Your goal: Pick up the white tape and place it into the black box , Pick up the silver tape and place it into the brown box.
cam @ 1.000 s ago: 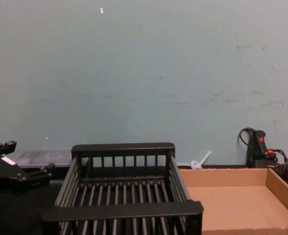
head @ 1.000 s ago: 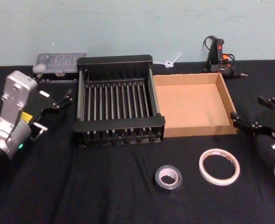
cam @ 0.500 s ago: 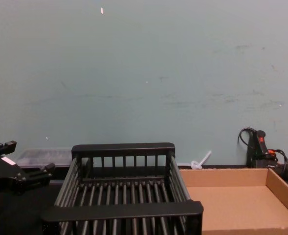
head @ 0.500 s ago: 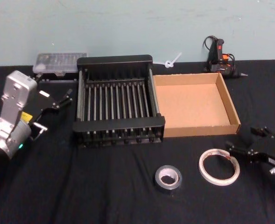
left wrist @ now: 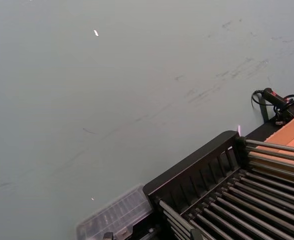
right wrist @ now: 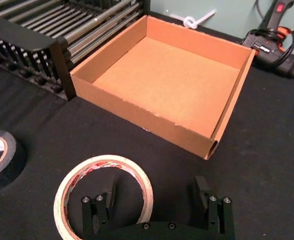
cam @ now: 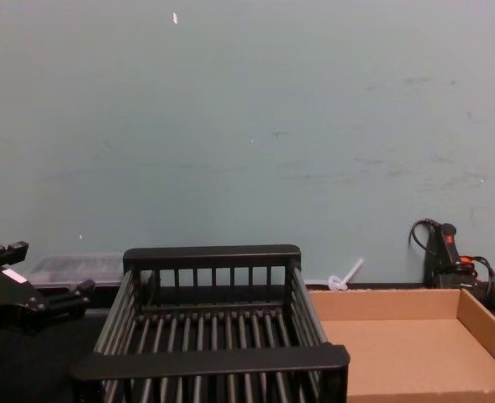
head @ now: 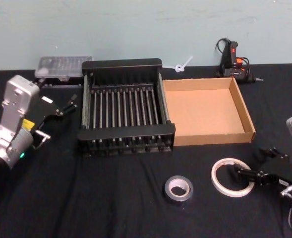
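1. My right gripper point(head: 252, 166) has travelled from beside the brown box point(head: 246, 117) down to the lower right of the head view, and now sits at the right rim of the white tape point(head: 230, 177).
2. In the right wrist view its fingers point(right wrist: 98, 207) are spread wide with nothing held; one finger sits over the roll's hole, the other outside the rim, so they straddle the tape's near wall point(right wrist: 146, 192).
3. I judge this as the approach nearly done: what remains is a small descent, then a close on that wall.
4. The silver tape point(head: 179, 189) lies untouched at lower centre, well apart from the white one.
5. The black box point(head: 124, 141) at centre and the brown box to its right have nothing in them.
6. My left gripper point(head: 61, 108) has not moved, parked at the left beside the black box; it is fully open.
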Motion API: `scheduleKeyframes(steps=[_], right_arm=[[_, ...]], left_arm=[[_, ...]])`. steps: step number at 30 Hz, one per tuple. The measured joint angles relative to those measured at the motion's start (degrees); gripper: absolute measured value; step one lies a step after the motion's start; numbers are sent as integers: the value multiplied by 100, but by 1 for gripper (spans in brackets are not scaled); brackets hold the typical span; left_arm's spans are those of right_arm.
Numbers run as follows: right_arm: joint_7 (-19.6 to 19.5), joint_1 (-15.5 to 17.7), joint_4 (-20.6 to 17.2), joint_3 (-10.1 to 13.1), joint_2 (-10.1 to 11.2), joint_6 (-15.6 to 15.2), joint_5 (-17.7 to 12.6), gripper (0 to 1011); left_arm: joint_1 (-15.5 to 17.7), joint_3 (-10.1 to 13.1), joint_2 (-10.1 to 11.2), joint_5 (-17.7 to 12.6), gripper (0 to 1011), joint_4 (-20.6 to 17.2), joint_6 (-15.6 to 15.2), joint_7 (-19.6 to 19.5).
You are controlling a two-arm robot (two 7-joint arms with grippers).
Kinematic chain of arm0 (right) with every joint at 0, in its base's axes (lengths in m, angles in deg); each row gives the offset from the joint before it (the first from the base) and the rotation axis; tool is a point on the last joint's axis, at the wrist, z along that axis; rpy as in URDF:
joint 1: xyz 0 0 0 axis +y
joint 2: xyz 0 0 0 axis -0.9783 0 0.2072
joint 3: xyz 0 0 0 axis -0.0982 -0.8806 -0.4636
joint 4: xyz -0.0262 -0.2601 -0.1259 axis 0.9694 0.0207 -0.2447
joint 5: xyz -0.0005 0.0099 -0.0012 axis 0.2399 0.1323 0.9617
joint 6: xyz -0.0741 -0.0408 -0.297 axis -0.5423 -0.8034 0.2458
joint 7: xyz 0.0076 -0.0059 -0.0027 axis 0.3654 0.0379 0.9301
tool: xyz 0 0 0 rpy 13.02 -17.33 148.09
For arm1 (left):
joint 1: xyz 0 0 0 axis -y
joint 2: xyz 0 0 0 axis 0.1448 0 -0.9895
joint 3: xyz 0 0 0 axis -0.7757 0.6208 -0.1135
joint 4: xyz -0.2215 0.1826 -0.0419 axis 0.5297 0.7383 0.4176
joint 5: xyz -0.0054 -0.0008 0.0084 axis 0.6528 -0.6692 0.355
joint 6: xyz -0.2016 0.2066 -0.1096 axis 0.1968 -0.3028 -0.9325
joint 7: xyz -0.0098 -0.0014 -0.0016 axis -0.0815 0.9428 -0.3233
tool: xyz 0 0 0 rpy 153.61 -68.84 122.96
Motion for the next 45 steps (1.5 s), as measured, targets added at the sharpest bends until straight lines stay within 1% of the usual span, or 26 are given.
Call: scheduleKeyframes(steps=[8, 22, 36, 45], right_arm=[[77, -55, 116, -30, -102, -56, 146, 1002], [197, -180, 342, 45, -332, -173, 308, 1002], [269, -192, 387, 139, -458, -220, 434, 1002], [338, -200, 408, 168, -492, -259, 480, 1002]], left_arm=[[0, 0, 0, 0, 1001, 0, 0, 0], [0, 0, 0, 0, 1001, 0, 0, 0], [0, 0, 0, 0, 1001, 0, 0, 0], [0, 0, 0, 0, 1001, 0, 0, 0]])
